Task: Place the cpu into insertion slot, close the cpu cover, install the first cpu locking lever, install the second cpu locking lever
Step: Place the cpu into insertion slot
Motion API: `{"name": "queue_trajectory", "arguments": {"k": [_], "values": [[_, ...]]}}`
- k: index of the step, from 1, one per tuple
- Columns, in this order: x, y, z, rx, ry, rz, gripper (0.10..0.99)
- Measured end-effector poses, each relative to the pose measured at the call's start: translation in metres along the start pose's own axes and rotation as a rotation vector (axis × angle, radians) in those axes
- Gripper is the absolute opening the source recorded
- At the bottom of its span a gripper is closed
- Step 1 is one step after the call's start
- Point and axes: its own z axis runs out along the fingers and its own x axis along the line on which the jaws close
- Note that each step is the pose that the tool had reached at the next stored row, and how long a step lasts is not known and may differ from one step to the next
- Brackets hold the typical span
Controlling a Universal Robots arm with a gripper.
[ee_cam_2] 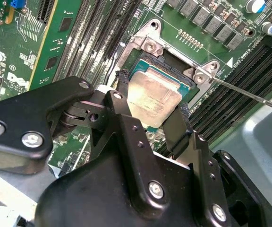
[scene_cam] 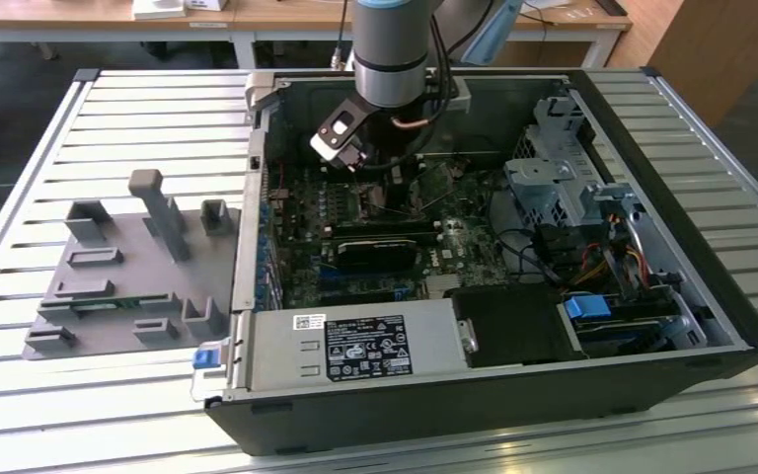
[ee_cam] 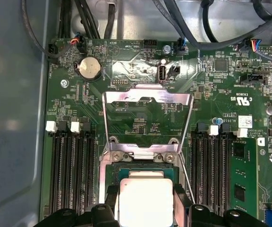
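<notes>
Inside the open case on the slatted table, the cpu is pinched by the gripper at the slot; the cover is swung open.

The grey cylindrical arm hangs from twelve o'clock in the exterior view; its black two-fingered gripper pinches the silvery square cpu.

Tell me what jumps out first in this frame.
The silvery cpu draws the eye, held between the black fingers of the gripper over the insertion slot. Beyond it in the first wrist view, the cpu cover is flipped open, green motherboard showing through its square window. In the exterior view the arm reaches down into an open computer case on a slatted table.
</notes>
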Motion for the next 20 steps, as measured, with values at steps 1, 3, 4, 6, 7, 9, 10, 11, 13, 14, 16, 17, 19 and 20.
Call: {"name": "queue_trajectory", "arguments": {"k": [1,3,4,6,7,9,10,11,13,14,16,17,19,20], "values": [[0.0001,0.0,0.0004,0.0,0.0,0.0,0.541],[0.0008,-0.0001,0.0012,0.0,-0.0004,0.0,0.541],[0.0013,-0.0002,0.0015,0.0,-0.0005,0.001,0.541],[0.0019,-0.0001,0.0024,0.0,-0.0005,0.006,0.541],[0.002,-0.0002,0.0028,0.0,-0.0007,0.008,0.541],[0.0021,-0.0003,0.0036,0.0,-0.001,0.012,0.541],[0.0021,-0.0004,0.0039,0.0,-0.0011,0.012,0.541],[0.0021,-0.0005,0.0043,0.0,-0.0012,0.012,0.541],[0.0021,-0.0008,0.0051,0.0,-0.001,0.011,0.541],[0.0021,-0.0009,0.0056,0.0,-0.001,0.011,0.541],[0.0025,-0.0013,0.0063,0.0,-0.001,0.01,0.541],[0.0028,-0.0015,0.0066,0.0,-0.001,0.009,0.541],[0.0034,-0.0018,0.0074,0.0,-0.0008,0.009,0.541],[0.0034,-0.0018,0.0075,0.0,-0.0009,0.008,0.541]]}}
